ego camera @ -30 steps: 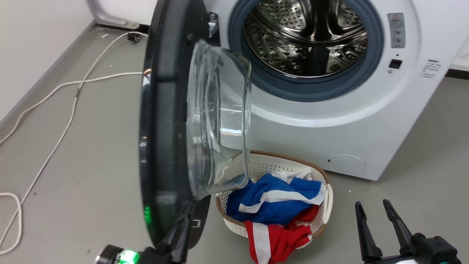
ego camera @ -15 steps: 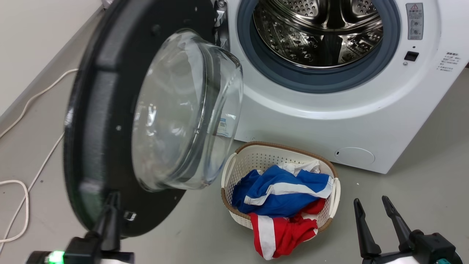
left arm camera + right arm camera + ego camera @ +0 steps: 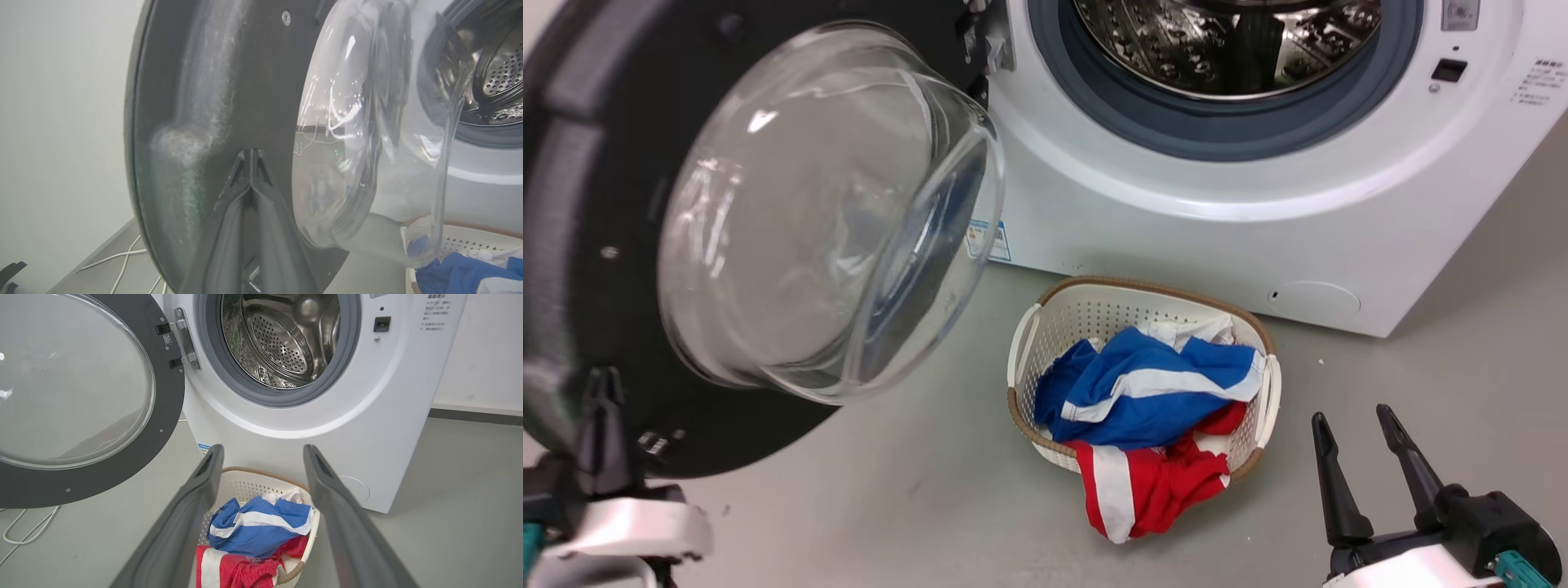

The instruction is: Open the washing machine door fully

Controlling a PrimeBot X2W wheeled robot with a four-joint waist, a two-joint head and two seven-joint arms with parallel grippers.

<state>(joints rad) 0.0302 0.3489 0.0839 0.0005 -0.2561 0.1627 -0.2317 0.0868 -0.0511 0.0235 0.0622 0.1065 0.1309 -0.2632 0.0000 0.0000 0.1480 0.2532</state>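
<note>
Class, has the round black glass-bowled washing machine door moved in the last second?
Yes: the washing machine door swung wider, leftward away from the grey-ringed steel drum opening.

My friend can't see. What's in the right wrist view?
The washing machine door stands wide open at left, baring the steel drum. A white basket of blue and red clothes sits on the floor beyond the open right gripper.

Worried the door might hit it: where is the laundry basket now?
Head view: the laundry basket sits on the floor, right of the washing machine door, before the washing machine.
</note>
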